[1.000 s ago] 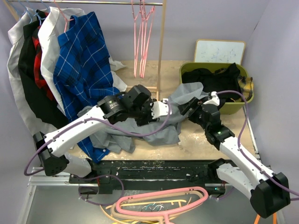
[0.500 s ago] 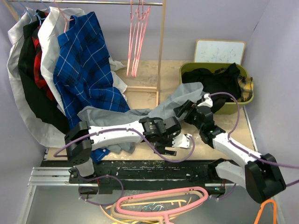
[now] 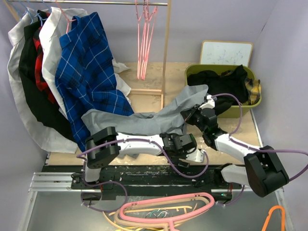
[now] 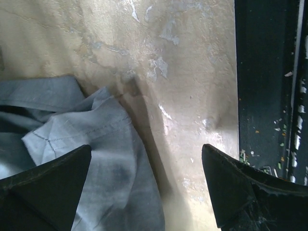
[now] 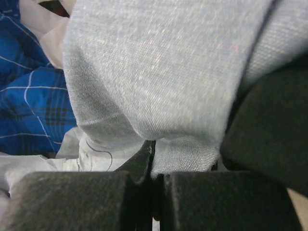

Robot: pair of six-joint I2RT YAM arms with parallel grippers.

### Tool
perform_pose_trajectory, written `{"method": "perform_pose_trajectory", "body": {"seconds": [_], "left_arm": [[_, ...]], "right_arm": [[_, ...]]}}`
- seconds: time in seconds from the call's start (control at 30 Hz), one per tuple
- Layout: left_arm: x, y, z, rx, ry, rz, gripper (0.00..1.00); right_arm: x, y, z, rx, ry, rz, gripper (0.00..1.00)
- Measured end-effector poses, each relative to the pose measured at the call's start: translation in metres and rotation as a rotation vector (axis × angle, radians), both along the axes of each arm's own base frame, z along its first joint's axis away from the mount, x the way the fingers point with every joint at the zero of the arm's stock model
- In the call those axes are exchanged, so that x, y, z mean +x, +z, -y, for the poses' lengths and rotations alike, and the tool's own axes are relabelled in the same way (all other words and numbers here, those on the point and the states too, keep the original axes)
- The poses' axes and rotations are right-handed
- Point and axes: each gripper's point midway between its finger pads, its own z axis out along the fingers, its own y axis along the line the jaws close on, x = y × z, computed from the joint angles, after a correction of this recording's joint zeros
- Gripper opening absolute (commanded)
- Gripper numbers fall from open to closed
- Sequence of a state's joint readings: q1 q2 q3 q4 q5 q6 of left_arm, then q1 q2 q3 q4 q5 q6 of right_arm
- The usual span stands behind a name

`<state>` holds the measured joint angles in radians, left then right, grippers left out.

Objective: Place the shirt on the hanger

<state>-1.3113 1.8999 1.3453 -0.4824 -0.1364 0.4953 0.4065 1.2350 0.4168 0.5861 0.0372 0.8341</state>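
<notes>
Shirt (image 3: pixel 144 122) first: it lies crumpled and stretched across the table (image 3: pixel 243 129), running from beside the blue shirt (image 3: pixel 86 72) on the left up toward the bin (image 3: pixel 192 73) on the right. No part of it is on a hanger. The thin pink hangers (image 3: pixel 143 43) hang in a bunch from the rail (image 3: pixel 96 3) at the back, well apart from the shirt, and neither arm holds one. My right gripper (image 5: pixel 153 185) is clamped on a fold of the shirt near its bin-side end; its wrist view shows grey cloth pinched between the closed fingers and bulging above them. My left gripper (image 4: pixel 147 154) is spread wide with nothing between its jaws. It sits low by the near edge of the table, one finger over the shirt's hem and the other over bare tabletop. As I read it, the task is at an early stage. One corner of the shirt is secured, but the garment is not laid out, I cannot pick out the collar or shoulders in any view, and no hanger has been fetched. What is left looks like most of the job: get a second hold or spread the shirt, bring a hanger down from the rail, and work it into the neck and shoulders.
</notes>
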Motion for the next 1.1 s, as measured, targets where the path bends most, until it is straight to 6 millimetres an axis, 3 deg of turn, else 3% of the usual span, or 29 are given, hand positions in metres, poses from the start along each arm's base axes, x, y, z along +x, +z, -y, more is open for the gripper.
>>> {"method": "perform_pose_trajectory", "body": {"seconds": [0.13, 0.2, 0.23, 0.27, 0.3, 0.43, 0.57, 0.63, 0.73, 0.87, 0.93, 1.0, 1.1], "left_arm": [[0.004, -0.012, 0.004, 0.011, -0.008, 0.010, 0.92], [0.008, -0.015, 0.007, 0.005, -0.004, 0.031, 0.77], [0.012, -0.017, 0.009, 0.004, 0.004, 0.047, 0.59], [0.017, -0.020, 0.010, 0.002, 0.020, 0.074, 0.27], [0.025, -0.023, 0.011, 0.006, 0.039, 0.111, 0.02], [0.041, -0.026, 0.007, 0.036, 0.080, 0.201, 0.00], [0.046, 0.001, -0.008, 0.034, 0.110, 0.228, 0.00], [0.048, 0.029, -0.019, 0.011, 0.132, 0.199, 0.00], [0.071, 0.099, -0.045, -0.111, 0.211, 0.113, 0.00], [0.111, 0.202, -0.107, -0.322, 0.335, 0.081, 0.00], [0.109, 0.238, -0.139, -0.393, 0.358, 0.088, 0.00], [0.095, 0.259, -0.159, -0.438, 0.345, 0.080, 0.00], [0.081, 0.270, -0.180, -0.454, 0.331, 0.066, 0.00]], "right_arm": [[0.000, 0.011, 0.000, 0.013, -0.001, 0.029, 0.00], [0.000, 0.015, 0.001, 0.018, -0.002, 0.040, 0.00], [0.000, 0.016, 0.001, 0.019, -0.003, 0.043, 0.00], [0.000, 0.018, 0.001, 0.021, -0.003, 0.046, 0.00], [0.000, 0.018, 0.002, 0.022, -0.004, 0.048, 0.00], [0.000, 0.022, 0.003, 0.025, -0.005, 0.054, 0.00], [-0.003, 0.031, 0.004, 0.035, -0.002, 0.073, 0.00], [-0.005, 0.036, 0.003, 0.042, 0.003, 0.082, 0.00], [-0.011, 0.041, 0.002, 0.053, 0.022, 0.080, 0.00], [-0.017, 0.049, -0.002, 0.061, 0.050, 0.055, 0.00], [-0.017, 0.062, -0.005, 0.074, 0.062, 0.065, 0.00], [-0.017, 0.083, -0.008, 0.098, 0.075, 0.098, 0.00], [-0.018, 0.130, -0.013, 0.137, 0.103, 0.175, 0.00]]}}
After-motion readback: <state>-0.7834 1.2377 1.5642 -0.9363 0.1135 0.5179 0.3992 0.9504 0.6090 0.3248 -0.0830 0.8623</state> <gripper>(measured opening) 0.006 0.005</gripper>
